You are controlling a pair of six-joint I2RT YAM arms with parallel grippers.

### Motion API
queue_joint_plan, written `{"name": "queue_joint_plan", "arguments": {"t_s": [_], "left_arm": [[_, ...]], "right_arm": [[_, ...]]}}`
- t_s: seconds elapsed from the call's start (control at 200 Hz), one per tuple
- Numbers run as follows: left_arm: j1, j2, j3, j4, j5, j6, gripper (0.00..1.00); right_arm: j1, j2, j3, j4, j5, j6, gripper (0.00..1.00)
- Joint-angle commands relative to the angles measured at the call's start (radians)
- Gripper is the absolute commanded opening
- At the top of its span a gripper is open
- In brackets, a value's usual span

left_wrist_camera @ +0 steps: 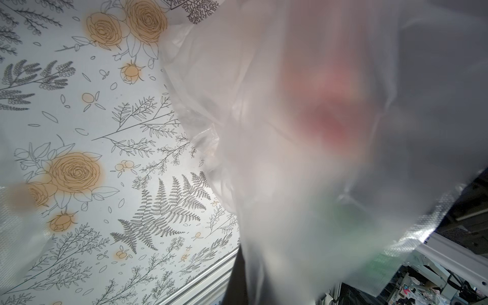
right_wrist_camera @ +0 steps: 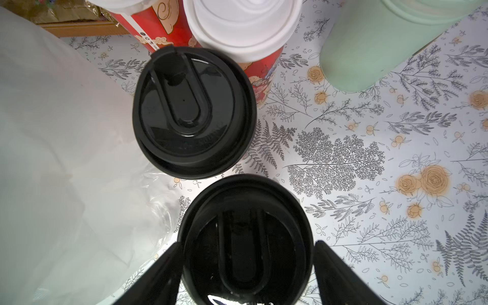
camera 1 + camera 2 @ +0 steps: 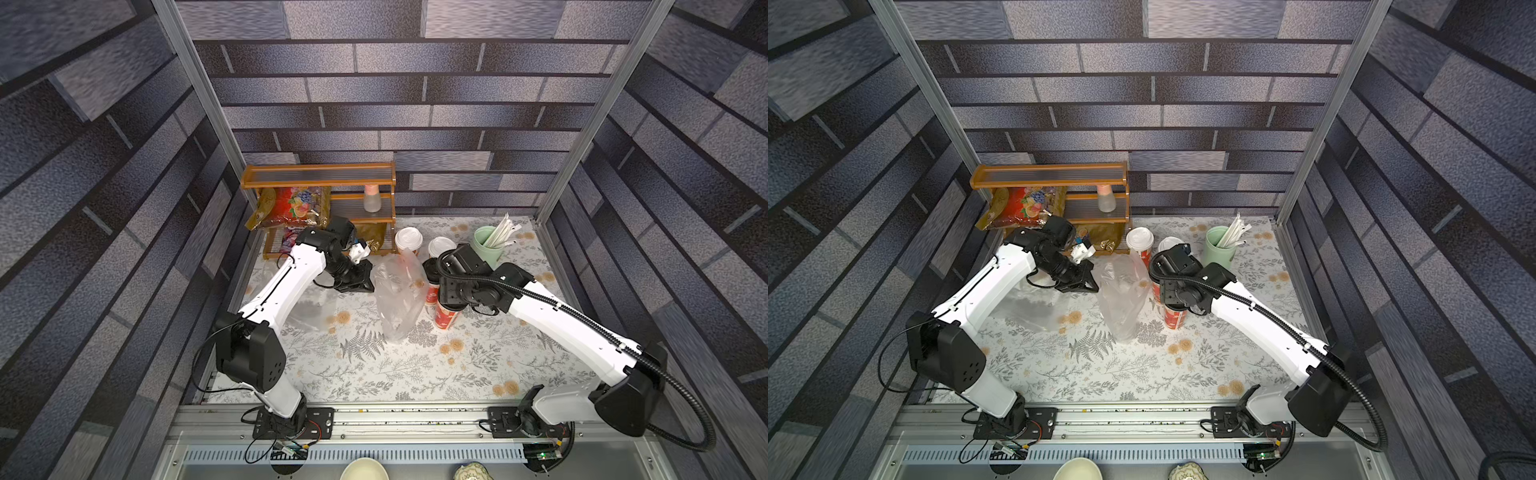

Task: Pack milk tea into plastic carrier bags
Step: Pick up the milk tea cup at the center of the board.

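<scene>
— At the table's middle, how do your arms sit?

— I have the left arm rising from its base, elbow bent, forearm running toward the rack (image 3: 320,183). Its wrist turns inward, so the left gripper (image 3: 368,284) points sideways at the bag (image 3: 397,299). Its jaws are pinched tight on the bag's upper edge. The bag stands upright from the table (image 3: 415,374), and in the left wrist view its film hangs right over the lens.

— And the right?

— I have it slanting in from its base with the wrist bent down. The right gripper (image 2: 248,245) points down over a black-lid cup (image 2: 237,211). The jaws stand wide and clasp it, one finger against each side just under the lid. That cup sits just right of the bag.

— Where is the rest of the tea?

— I see a second black-lid cup (image 2: 194,111) just behind the first. Two white-lid cups (image 3: 408,240) (image 3: 440,246) come next, between the rack's foot and the straw cup (image 3: 486,245). All four are outside the bag. A flat bag (image 3: 311,311) lies under my left forearm.

— Any writing you can read?

— I can read none. The red cups carry gold ornament, and one white-lid cup has a white strip of characters, too small to make out. The second black-lid cup has raised lettering near its rim, too faint to read. A snack packet (image 3: 291,203) on the rack shows fruit pictures, but its print is too small.
</scene>
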Motion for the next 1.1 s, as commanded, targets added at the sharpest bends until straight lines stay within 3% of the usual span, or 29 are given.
{"name": "queue_joint_plan", "arguments": {"t_s": [0.0, 0.752, 0.927, 1.092], "left_arm": [[0.009, -0.003, -0.017, -0.003, 0.020, 0.005, 0.02], [0.017, -0.007, -0.029, 0.002, 0.023, 0.004, 0.02], [0.016, -0.008, -0.035, 0.009, 0.023, -0.001, 0.02], [0.012, -0.009, -0.033, 0.018, 0.026, -0.009, 0.02]], "right_arm": [[0.001, 0.023, 0.026, -0.060, -0.016, -0.013, 0.79], [0.003, 0.082, 0.032, -0.094, -0.026, -0.011, 0.75], [0.003, 0.079, 0.046, -0.103, -0.016, -0.008, 0.67], [0.004, 0.053, 0.092, -0.135, -0.002, -0.010, 0.67]]}}
